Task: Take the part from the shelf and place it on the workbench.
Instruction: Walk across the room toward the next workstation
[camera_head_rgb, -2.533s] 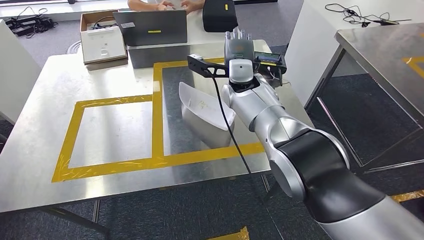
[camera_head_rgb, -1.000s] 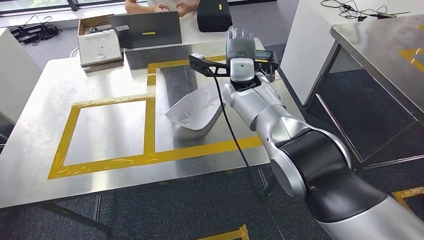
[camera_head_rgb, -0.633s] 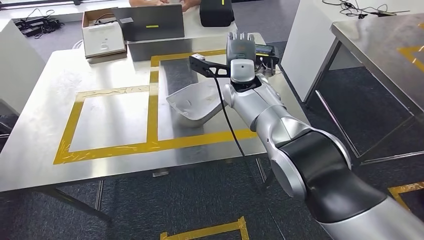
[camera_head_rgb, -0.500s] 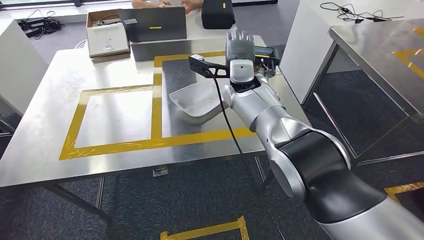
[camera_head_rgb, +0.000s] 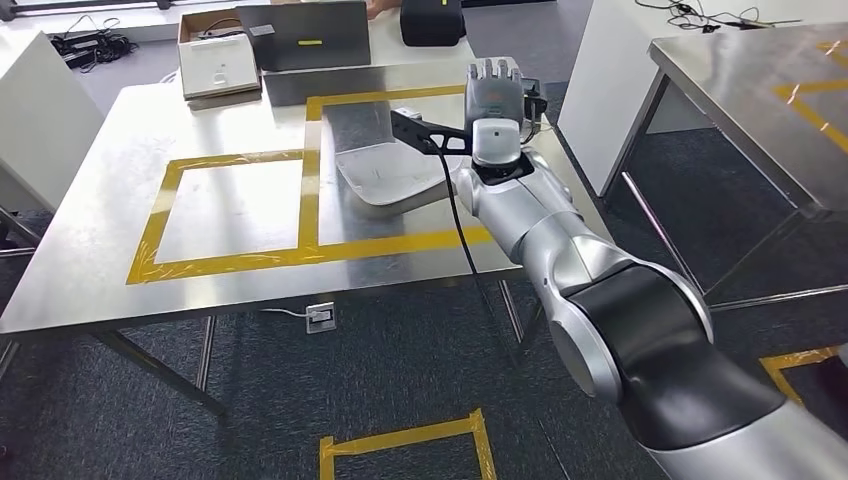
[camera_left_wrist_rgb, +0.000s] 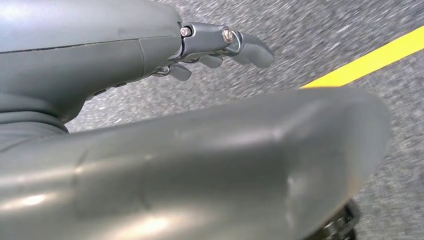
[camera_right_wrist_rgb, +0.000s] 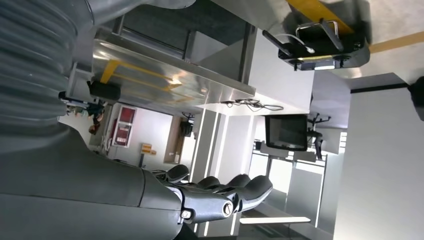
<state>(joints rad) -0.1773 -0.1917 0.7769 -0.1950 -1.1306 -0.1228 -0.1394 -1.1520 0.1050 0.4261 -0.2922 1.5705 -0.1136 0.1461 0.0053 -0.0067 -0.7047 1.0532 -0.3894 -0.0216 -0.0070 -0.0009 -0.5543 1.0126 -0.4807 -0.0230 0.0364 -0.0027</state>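
Observation:
The white shell-shaped part (camera_head_rgb: 385, 175) lies flat on the steel workbench (camera_head_rgb: 230, 130), inside the right-hand square of yellow tape. My right hand (camera_head_rgb: 497, 95) hovers just right of it and slightly beyond, fingers straight and pointing away from me, holding nothing. In the right wrist view the right hand (camera_right_wrist_rgb: 150, 195) has its fingers (camera_right_wrist_rgb: 235, 192) stretched out in free air. My left hand (camera_left_wrist_rgb: 175, 165) hangs over the grey carpet with nothing in it, its fingers (camera_left_wrist_rgb: 225, 42) apart from the thumb.
A laptop (camera_head_rgb: 305, 35), a cardboard box (camera_head_rgb: 218, 60) and a black bag (camera_head_rgb: 432, 20) sit at the workbench's far edge. A second steel table (camera_head_rgb: 760, 100) stands to the right across an aisle. Yellow tape (camera_head_rgb: 400, 445) marks the floor in front.
The part has gone from standing on its edge by my right wrist to lying flat on the workbench. The camera has tipped slightly down, so a little more floor shows.

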